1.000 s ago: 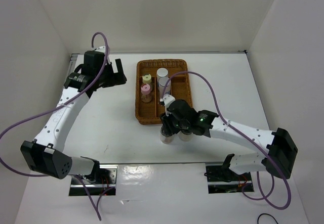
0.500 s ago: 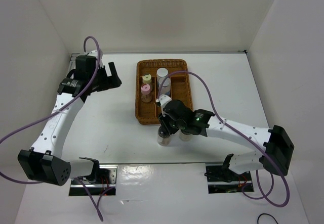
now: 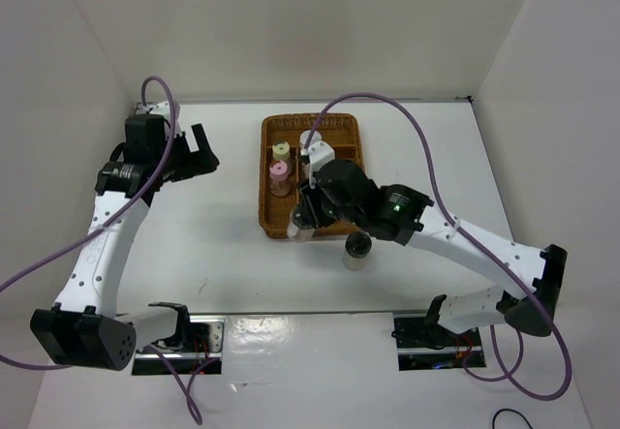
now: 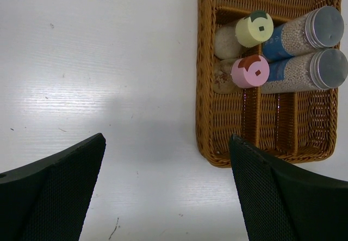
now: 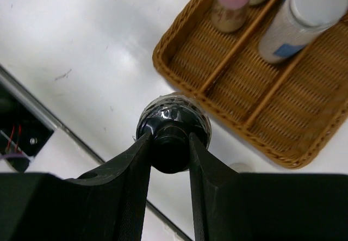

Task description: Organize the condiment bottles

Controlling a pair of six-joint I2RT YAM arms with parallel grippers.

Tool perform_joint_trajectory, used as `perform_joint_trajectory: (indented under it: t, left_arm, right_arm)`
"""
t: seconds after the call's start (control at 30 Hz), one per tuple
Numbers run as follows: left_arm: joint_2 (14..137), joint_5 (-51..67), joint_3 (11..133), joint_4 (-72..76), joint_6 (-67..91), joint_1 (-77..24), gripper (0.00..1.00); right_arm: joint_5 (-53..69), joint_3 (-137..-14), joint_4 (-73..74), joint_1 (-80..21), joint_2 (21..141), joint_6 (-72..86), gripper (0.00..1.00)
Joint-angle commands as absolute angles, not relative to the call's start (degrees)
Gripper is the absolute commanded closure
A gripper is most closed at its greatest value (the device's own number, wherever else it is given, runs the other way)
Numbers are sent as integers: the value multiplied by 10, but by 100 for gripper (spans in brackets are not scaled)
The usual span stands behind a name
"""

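4 bottles [image 4: 247, 71] in tray [image 4: 261, 129], 1 bottle [image 3: 356, 251] apparently just before it

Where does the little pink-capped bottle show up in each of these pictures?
Top external: the pink-capped bottle stands in the left compartment of the wicker tray, just below the yellow-capped bottle.
Left wrist: right of centre, upper half, below the yellow-capped bottle.
Right wrist: at the top edge, right of centre, cap partly cut off.
Shared landmark: the wicker tray.

Woven wicker tray [image 4: 203, 88], glossy black-capped jar [image 5: 173, 116]
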State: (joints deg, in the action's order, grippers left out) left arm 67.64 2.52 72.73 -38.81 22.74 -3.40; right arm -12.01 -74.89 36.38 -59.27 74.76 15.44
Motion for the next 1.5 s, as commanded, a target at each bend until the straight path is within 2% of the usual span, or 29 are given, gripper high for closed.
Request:
perform_joint_trajectory:
  t: [0.0,0.17,0.47,0.7,1.13,1.33,1.47]
  left_arm:
    - [661,41,724,-375,214,-26,0]
    - [650,47,719,-375,208,-21,0]
    - [644,47,708,-375,208,-16,0]
    - [649,58,708,-365,208,-11,0]
    - [650,74,698,-359,208,-5,0]
    - [650,74,698,-353,208,5,0]
    - [656,79,698,-353,208,5,0]
  right_arm:
    - [-195,-796,386,-585,737,140,100]
    - [-232,-796,391,-517,749,128,100]
    - [-202,-773,317,-383,738,91,100]
    - [-182,-801,247,-320,817,70,100]
    - [-149,-907,178,-260,976,39,100]
    - [-136,-912,151,-254,1032,40,100]
    - [-98,-918,137,-237,1064,61,97]
